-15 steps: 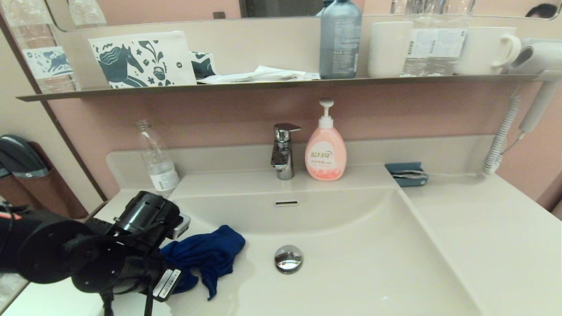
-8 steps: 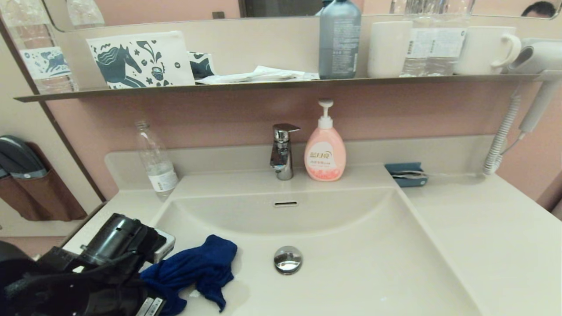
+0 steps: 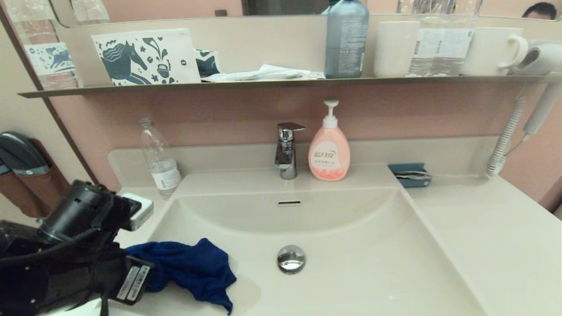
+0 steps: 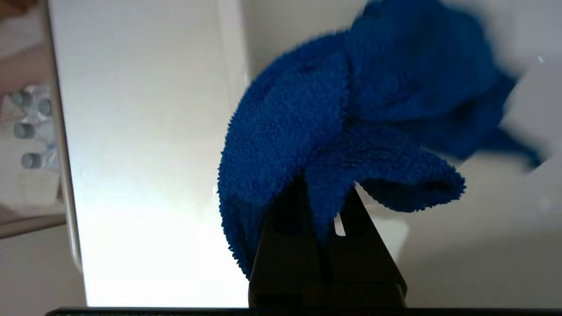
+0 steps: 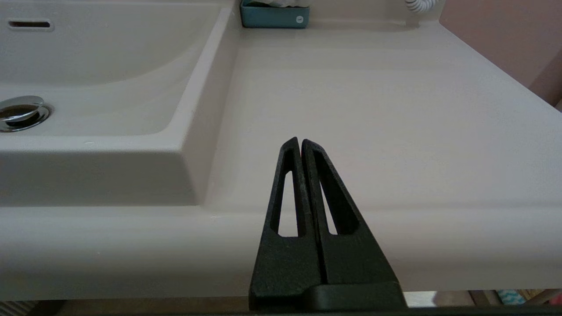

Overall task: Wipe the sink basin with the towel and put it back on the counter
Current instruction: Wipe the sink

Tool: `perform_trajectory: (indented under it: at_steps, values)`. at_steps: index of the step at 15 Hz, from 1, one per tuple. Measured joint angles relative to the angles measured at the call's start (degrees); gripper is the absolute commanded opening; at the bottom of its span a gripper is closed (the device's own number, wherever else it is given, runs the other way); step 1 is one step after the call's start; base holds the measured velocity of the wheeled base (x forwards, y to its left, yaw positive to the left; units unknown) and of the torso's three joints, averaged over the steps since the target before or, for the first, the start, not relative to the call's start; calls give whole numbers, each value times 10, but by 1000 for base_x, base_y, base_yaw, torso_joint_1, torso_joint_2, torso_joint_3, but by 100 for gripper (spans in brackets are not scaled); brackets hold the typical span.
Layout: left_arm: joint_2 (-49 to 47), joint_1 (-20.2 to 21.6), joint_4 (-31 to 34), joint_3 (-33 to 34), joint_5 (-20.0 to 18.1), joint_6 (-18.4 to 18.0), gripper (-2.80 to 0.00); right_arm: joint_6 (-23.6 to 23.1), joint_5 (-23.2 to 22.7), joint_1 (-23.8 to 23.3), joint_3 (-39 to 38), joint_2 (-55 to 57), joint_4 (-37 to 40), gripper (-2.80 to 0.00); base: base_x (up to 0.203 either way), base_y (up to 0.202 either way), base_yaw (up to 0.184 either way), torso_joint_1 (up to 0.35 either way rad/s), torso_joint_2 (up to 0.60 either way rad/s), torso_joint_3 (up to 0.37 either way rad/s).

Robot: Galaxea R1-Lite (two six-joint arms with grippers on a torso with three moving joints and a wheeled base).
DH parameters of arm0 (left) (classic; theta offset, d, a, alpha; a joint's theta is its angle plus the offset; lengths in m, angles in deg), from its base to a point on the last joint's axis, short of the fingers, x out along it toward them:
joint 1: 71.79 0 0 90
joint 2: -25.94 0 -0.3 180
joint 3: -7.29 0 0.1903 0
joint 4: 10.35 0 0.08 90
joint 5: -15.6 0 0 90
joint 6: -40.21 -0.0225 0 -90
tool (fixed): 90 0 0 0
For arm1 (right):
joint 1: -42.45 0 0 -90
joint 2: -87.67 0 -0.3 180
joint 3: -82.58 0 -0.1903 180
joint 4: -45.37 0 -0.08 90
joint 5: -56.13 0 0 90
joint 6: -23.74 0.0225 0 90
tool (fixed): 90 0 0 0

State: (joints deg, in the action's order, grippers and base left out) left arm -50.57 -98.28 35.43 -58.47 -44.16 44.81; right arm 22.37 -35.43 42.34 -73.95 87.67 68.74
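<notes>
Dragged leftward, the towel (image 3: 189, 270) is now being lifted, hanging over the basin's (image 3: 351, 263) left slope, and the left end effector (image 4: 322, 206), clamped on a fold of it, has drawn back toward the left worktop (image 3: 136, 197). Judging by this, wiping is ending and the return is beginning; next it needs carrying clear of the rim. The right end effector (image 5: 301, 147) is idling, fingers together, at the worktop's front edge.

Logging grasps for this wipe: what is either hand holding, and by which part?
The left hand pinches a bunched fold of the towel. The right hand, shut, holds nothing.
</notes>
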Motion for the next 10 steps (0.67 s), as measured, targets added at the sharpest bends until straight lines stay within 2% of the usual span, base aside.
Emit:
perform_trajectory:
  at_steps: [2, 5, 7, 10]
  values:
    - [-2, -22, -3, -49, 56, 34, -280, 0, 0, 0, 0, 0, 0, -280, 0, 0, 0, 0, 0, 0]
    - [-5, -29, 3, -80, 140, 29, -280, 0, 0, 0, 0, 0, 0, -280, 0, 0, 0, 0, 0, 0]
    - [-4, -25, 3, -86, 186, 27, -280, 0, 0, 0, 0, 0, 0, -280, 0, 0, 0, 0, 0, 0]
    - [-2, -21, 1, -89, 278, 21, -280, 0, 0, 0, 0, 0, 0, -280, 0, 0, 0, 0, 0, 0]
